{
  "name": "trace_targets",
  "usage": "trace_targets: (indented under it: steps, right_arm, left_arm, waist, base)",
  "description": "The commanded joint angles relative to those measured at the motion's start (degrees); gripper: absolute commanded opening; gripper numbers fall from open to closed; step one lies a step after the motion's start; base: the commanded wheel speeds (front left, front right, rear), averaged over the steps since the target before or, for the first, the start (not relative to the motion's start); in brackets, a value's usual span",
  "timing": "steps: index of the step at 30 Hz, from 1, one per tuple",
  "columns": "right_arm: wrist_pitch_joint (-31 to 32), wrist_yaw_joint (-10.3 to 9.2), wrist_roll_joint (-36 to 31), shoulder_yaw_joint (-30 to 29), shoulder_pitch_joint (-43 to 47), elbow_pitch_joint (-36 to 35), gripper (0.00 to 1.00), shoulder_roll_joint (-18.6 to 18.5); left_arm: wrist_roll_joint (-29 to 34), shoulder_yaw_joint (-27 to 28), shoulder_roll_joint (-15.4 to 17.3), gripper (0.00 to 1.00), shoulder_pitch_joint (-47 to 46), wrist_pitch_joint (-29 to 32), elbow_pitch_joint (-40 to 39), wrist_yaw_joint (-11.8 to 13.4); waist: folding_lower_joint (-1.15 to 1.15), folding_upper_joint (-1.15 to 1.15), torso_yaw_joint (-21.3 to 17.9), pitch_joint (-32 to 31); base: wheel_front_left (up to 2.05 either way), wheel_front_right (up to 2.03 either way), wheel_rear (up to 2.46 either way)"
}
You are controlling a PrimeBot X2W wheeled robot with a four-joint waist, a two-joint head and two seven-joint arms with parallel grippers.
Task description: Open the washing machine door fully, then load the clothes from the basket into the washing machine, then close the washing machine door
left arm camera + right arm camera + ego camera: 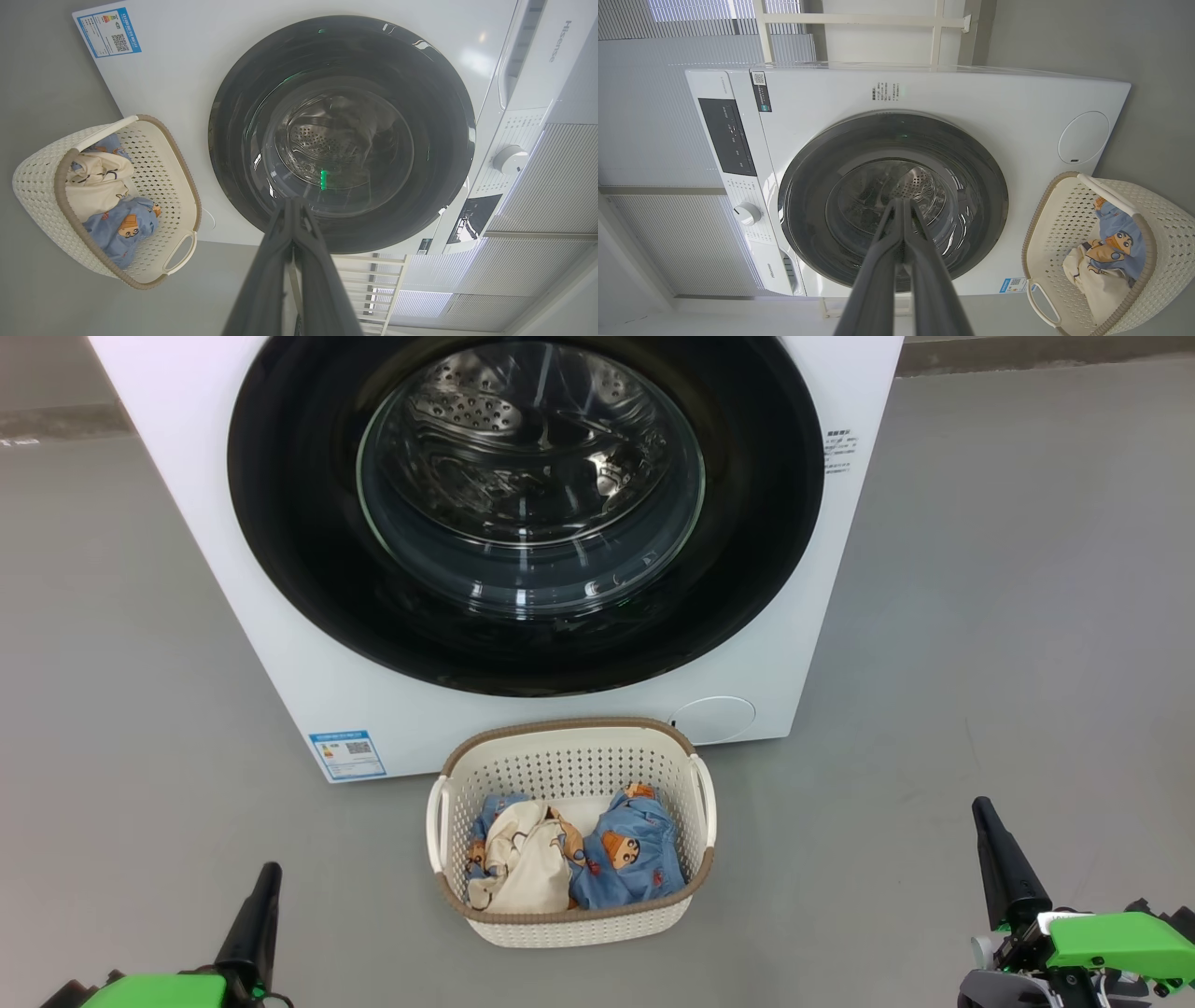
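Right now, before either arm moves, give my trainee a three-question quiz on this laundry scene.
1. True or false: the washing machine door is shut.
2. The clothes lie: A in the drum, B in the basket, C on the floor.
3. Fill in: the fingers of the left gripper and the right gripper are ____ (open or shut).
Key: 1 true; 2 B; 3 shut.

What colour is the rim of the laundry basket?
Brown, with a woven look; the rim tops a cream basket. The head view shows it best.
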Motion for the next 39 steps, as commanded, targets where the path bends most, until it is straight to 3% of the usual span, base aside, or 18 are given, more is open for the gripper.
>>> trace_targets:
  steps: [1,8,9,17,22,39]
  right_arm:
    - [0.4,0.09,0.2,1.4,-0.6,-1.7,0.00,-0.6]
    - [0.4,0.09,0.2,1.4,-0.6,-1.7,0.00,-0.6]
    - [0.0,0.00,0.0,0.0,0.0,0.0,1.00,0.0]
    - [-1.1,0.00,-0.7,1.3,-0.7,0.7,1.00,0.1]
    - [-2.0,0.01,-2.0,2.4,-1.5,0.8,1.00,0.1]
    - [-4.7,0.02,-8.8,4.7,-3.6,0.7,1.00,0.0]
  left_arm:
    - [-0.5,2.0,0.8,0.00,-2.3,0.3,-1.7,-0.2]
    - [-0.5,2.0,0.8,0.00,-2.3,0.3,-1.7,-0.2]
    - [0.0,0.0,0.0,1.00,0.0,0.0,0.0,0.0]
    - [0.1,0.0,0.2,1.00,-0.1,-0.3,0.0,0.0]
    - [0.8,0.0,0.5,1.00,-0.2,-0.7,-0.8,0.0]
    - [4.5,-2.3,3.5,1.00,-0.9,-4.3,-2.8,0.0]
  waist:
    - [0.00,0.00,0.0,0.0]
    - [0.00,0.00,0.0,0.0]
    - [0.00,0.00,0.0,0.0]
    - [0.13,0.00,0.0,-0.1]
    - [0.01,0.00,0.0,0.0]
    - [0.00,0.00,-0.2,0.2]
  base:
    - [0.00,0.00,0.00]
    - [0.00,0.00,0.00]
    - [0.00,0.00,0.00]
    - [0.00,0.00,0.00]
    - [0.00,0.00,0.00]
    - [0.00,0.00,0.00]
